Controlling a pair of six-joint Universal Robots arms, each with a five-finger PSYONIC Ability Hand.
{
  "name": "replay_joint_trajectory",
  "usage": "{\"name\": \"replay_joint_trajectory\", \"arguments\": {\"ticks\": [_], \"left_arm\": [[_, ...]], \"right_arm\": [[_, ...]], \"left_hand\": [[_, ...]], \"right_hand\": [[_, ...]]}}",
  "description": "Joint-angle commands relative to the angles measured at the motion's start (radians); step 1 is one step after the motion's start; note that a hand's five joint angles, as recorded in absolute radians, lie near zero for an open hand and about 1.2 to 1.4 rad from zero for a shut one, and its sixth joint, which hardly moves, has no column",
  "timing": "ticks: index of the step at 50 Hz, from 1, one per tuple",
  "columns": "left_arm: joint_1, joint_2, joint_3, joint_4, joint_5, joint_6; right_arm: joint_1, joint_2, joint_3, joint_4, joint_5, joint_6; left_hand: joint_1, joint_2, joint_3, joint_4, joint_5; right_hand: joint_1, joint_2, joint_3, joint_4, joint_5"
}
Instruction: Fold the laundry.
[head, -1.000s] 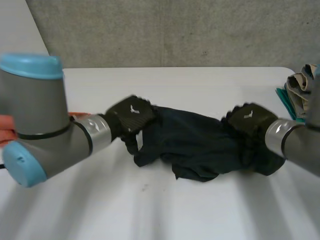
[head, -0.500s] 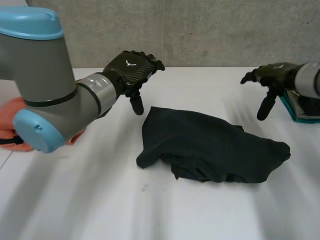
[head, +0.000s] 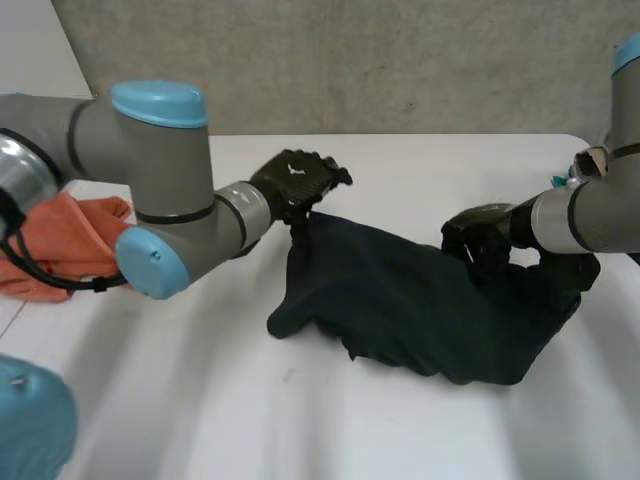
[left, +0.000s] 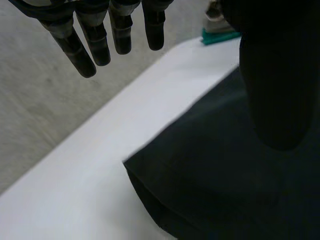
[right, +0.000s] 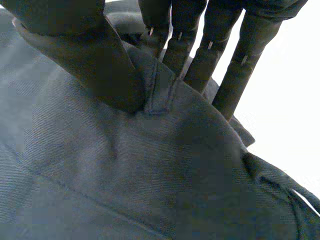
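- A dark cloth (head: 420, 300) lies crumpled on the white table (head: 200, 400), right of its middle.
- The left hand (head: 300, 178) hovers at the cloth's far left corner, fingers (left: 100, 40) straight and spread, gripping nothing.
- The right hand (head: 478, 232) pinches a ridge near the cloth's right end between thumb and fingers.

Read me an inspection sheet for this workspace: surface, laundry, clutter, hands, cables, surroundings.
surface: white table, a cloth lying across its middle.
job's things: dark cloth, crumpled; orange cloth, bunched beside the left arm.
clutter: teal thing at the table's far right edge.
hands: left hand open at the dark cloth's far left corner; right hand pinching a fold at its right end.
cables: black cable by the left arm, beside the orange cloth.
surroundings: grey wall behind the table.
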Motion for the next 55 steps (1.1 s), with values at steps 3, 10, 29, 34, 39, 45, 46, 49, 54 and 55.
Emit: {"name": "replay_joint_trajectory", "arguments": {"ticks": [3, 10, 29, 34, 39, 45, 46, 49, 54, 55], "left_arm": [[-0.035, -0.168, 0.194, -0.107, 0.014, 0.084], [-0.042, -0.299, 0.370, -0.110, -0.063, 0.137], [-0.008, 0.086, 0.377, 0.617, -0.289, -0.050], [-0.012, 0.227, 0.125, 0.653, -0.212, -0.084], [-0.005, 0.282, -0.134, 0.630, -0.235, -0.078], [0.001, 0.275, -0.428, 0.569, -0.252, -0.057], [-0.001, 0.273, -0.462, 0.558, -0.250, -0.052], [-0.007, 0.276, -0.580, 0.518, -0.236, -0.028], [-0.025, 0.304, -0.702, 0.461, -0.189, 0.028], [-0.027, 0.312, -0.716, 0.453, -0.184, 0.035]], "right_arm": [[0.031, -0.208, 0.219, -0.072, -0.018, -0.234], [0.040, -0.247, 0.215, -0.280, 0.033, -0.213], [0.039, -0.285, 0.153, -1.321, 0.266, 0.105], [0.050, -0.333, 0.236, -1.366, 0.246, 0.126], [0.046, -0.354, 0.380, -1.299, 0.191, 0.140], [0.017, -0.307, 0.620, -1.141, 0.103, 0.088], [0.014, -0.301, 0.651, -1.121, 0.100, 0.068], [0.000, -0.287, 0.762, -1.031, 0.108, -0.033], [-0.029, -0.284, 0.860, -0.880, 0.119, -0.199], [-0.035, -0.285, 0.866, -0.856, 0.114, -0.220]], "left_hand": [[-0.042, -0.035, -0.041, -0.031, -0.050], [0.467, 0.474, 0.469, 0.478, 0.459], [1.179, 1.186, 1.181, 1.190, 1.172], [1.179, 1.186, 1.181, 1.190, 1.172], [1.179, 1.186, 1.181, 1.190, 1.172], [1.179, 1.186, 1.181, 1.190, 1.172], [1.179, 1.186, 1.181, 1.190, 1.172], [1.179, 1.186, 1.181, 1.190, 1.172], [1.179, 1.186, 1.181, 1.190, 1.172], [1.179, 1.186, 1.181, 1.190, 1.172]], "right_hand": [[0.337, 0.229, 0.216, 0.207, 0.216], [0.337, 0.229, 0.216, 0.207, 0.216], [0.337, 0.229, 0.216, 0.207, 0.216], [0.337, 0.229, 0.216, 0.207, 0.216], [0.337, 0.229, 0.216, 0.207, 0.216], [0.337, 0.229, 0.216, 0.207, 0.216], [0.337, 0.229, 0.216, 0.207, 0.216], [0.337, 0.229, 0.216, 0.207, 0.216], [0.337, 0.229, 0.216, 0.207, 0.216], [0.337, 0.229, 0.216, 0.207, 0.216]]}}
